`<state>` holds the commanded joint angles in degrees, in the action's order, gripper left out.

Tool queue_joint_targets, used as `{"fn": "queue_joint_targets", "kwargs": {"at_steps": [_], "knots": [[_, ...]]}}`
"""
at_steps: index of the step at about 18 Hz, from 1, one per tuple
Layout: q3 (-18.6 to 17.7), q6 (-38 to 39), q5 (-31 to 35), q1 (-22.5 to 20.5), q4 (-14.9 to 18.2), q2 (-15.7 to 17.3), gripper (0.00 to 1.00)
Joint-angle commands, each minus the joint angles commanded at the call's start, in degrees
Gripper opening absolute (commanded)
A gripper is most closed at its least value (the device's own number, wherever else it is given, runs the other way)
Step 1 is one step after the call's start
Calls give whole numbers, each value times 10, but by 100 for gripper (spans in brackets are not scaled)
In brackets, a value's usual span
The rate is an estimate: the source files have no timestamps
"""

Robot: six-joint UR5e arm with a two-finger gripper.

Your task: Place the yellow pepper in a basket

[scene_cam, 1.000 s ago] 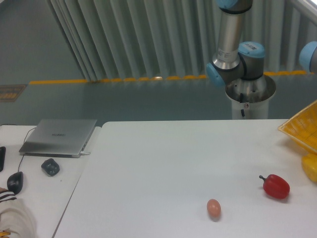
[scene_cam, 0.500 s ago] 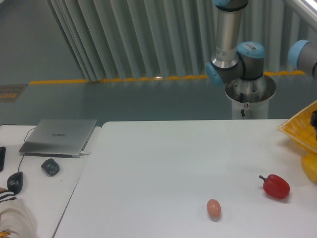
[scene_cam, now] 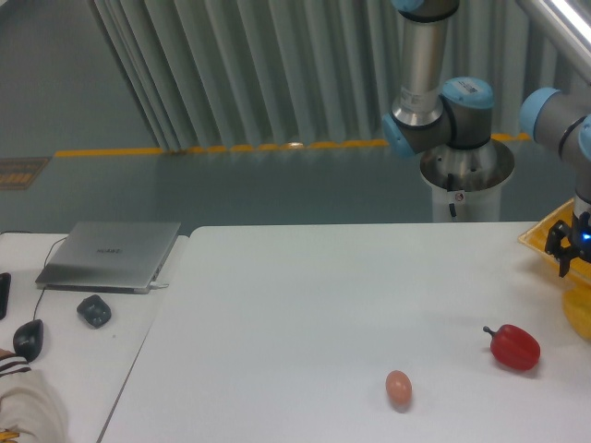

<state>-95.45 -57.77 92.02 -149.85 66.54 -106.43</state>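
the gripper [scene_cam: 570, 261] is hanging at the right frame edge, dark fingers pointing down; whether they are standing wide or narrow cannot be told. the yellow pepper [scene_cam: 581, 314], glossy and rounded, is lying just below the fingers, cut by the frame edge. the latticed yellow-orange basket [scene_cam: 538, 237] is sitting behind the fingers. a smooth red pepper [scene_cam: 514, 347] and a small egg [scene_cam: 398, 388] are resting on the matte white table [scene_cam: 314, 314], left of the fingers; ribbed grey panels are lining the room
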Motion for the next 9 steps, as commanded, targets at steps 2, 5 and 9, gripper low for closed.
{"fn": "queue_joint_targets", "kwargs": {"at_steps": [2,5,9], "knots": [[-1,33,0,8,-19,-11,100],[1,42,2,10,-31,-19,100],[3,45,2,9,-33,-22,100]]}}
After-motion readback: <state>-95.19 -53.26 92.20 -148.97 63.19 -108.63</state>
